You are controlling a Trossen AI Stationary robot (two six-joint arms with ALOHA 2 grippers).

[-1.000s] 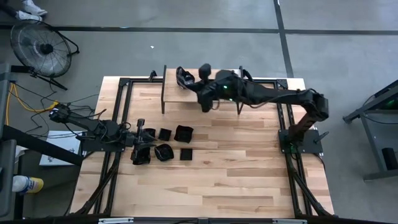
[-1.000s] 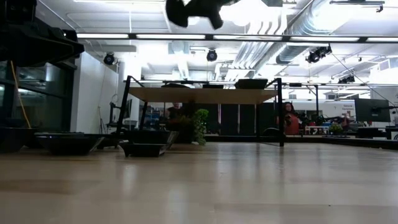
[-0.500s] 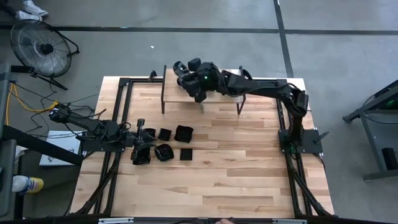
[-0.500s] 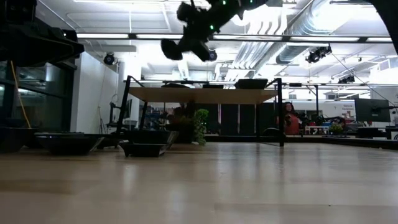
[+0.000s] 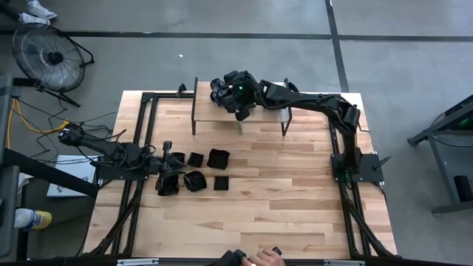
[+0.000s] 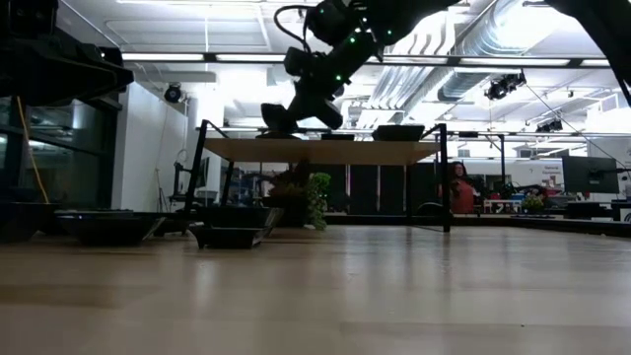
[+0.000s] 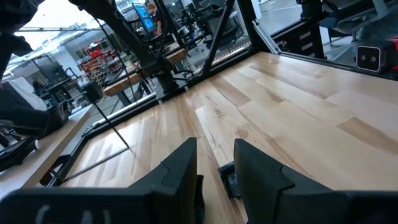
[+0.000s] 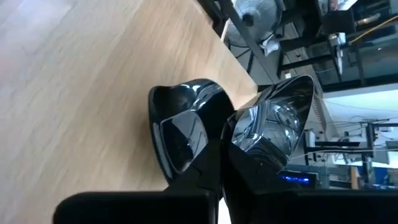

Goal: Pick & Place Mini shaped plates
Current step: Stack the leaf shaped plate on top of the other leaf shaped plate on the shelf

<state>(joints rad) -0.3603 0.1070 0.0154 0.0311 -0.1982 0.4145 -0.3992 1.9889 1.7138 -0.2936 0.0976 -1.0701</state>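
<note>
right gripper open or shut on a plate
Shut on a mini plate: the right gripper pinches its rim between the fingers, over the raised shelf.

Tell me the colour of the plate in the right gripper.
Glossy black plate, clearest in the right wrist view, pinched by the right gripper.

Non-task items: light wooden table [image 5: 281,192] with black metal frame; small raised wooden shelf [image 5: 214,111] on dark legs at its far edge; floor fan [image 5: 48,55] on grey floor beyond the far-left corner; person's hand [image 5: 264,258] at the near edge; potted plant [image 6: 315,197] in the background room.
</note>
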